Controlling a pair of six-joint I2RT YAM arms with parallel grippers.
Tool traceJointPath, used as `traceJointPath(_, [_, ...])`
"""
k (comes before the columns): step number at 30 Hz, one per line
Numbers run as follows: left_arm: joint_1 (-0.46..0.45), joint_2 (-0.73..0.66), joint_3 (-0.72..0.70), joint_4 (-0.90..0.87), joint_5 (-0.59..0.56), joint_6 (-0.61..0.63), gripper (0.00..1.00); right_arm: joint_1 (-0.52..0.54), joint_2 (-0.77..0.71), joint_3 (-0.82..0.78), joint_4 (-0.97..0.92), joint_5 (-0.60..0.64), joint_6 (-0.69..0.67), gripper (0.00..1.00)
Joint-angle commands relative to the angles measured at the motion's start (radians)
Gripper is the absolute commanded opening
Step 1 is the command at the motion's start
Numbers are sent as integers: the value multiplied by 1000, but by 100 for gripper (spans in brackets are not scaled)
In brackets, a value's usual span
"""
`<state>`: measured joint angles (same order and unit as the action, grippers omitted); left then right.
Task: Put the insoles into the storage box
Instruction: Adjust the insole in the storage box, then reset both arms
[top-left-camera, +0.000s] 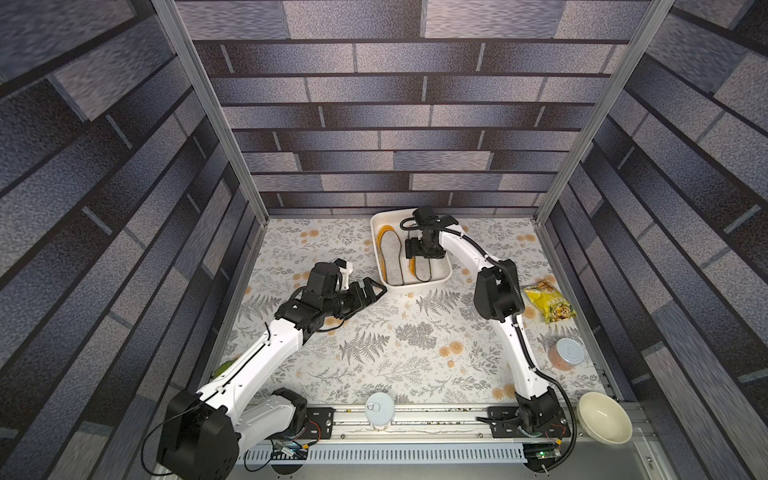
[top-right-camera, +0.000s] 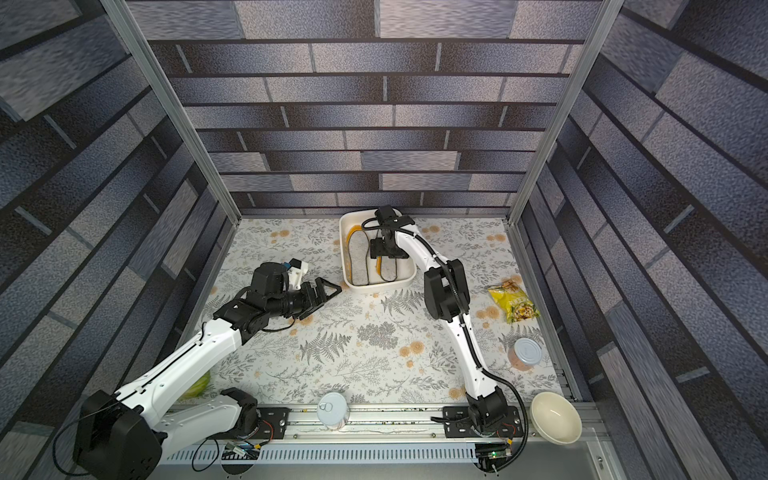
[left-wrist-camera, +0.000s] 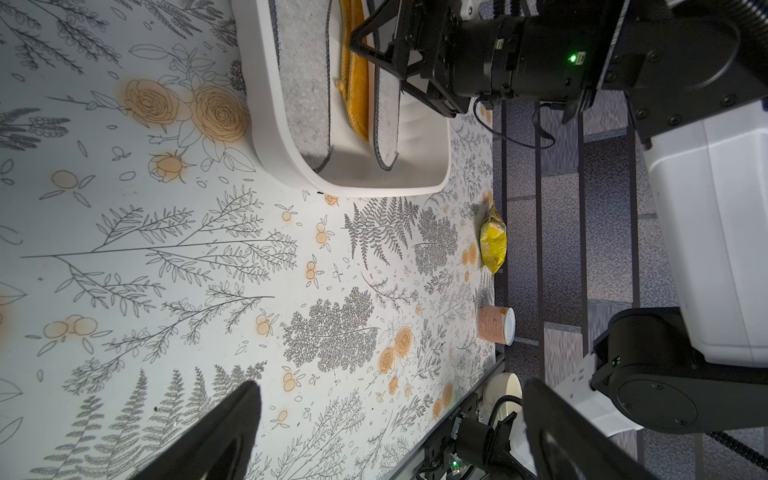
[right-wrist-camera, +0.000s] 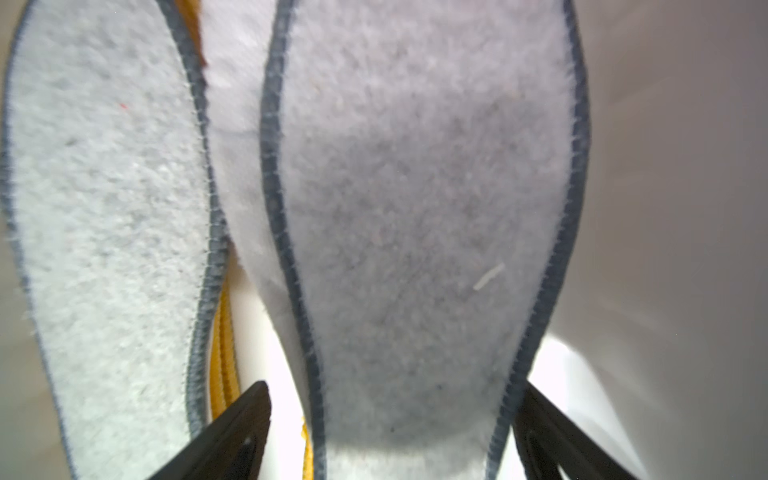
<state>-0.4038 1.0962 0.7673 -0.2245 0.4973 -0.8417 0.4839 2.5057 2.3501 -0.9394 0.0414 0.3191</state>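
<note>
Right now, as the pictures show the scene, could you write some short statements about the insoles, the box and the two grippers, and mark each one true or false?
1. Two grey felt insoles lie in the storage box. True.
2. The left gripper grips an insole. False: it is open and empty, near the box's corner.
3. The right gripper is over the box, jaws open. True.
4. The yellow snack bag is inside the box. False: it lies on the table, apart from the box.

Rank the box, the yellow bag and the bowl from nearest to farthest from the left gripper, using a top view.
1. The box, right beside the left gripper.
2. The yellow bag, across the table on the right side.
3. The bowl, front right corner.
</note>
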Motion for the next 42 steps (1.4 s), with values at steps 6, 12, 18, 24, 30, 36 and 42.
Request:
traceJointPath(6, [9, 14, 13, 14, 13, 21, 100, -4, -134, 34, -70, 3, -48, 93])
traceJointPath(12, [15, 16, 66, -59, -29, 85, 100, -4, -247, -18, -93, -34, -135, 93])
traceJointPath(18, [25, 0, 126, -148, -188, 201, 100, -4, -513, -278, 34, -57, -218, 94])
traceJointPath(24, [52, -105, 79, -98, -406, 346, 100, -7, -820, -624, 204, 20, -291, 94])
traceJointPath(30, [109, -266, -41, -6, -566, 465, 100, -46, -1118, -976, 383, 86, -311, 96])
traceJointPath(36, [183, -393, -163, 102, -614, 558, 100, -106, -1378, -1327, 609, 160, -319, 100])
traceJointPath(42, [277, -402, -240, 182, -579, 604, 100, -139, -1498, -1620, 860, 251, -366, 100])
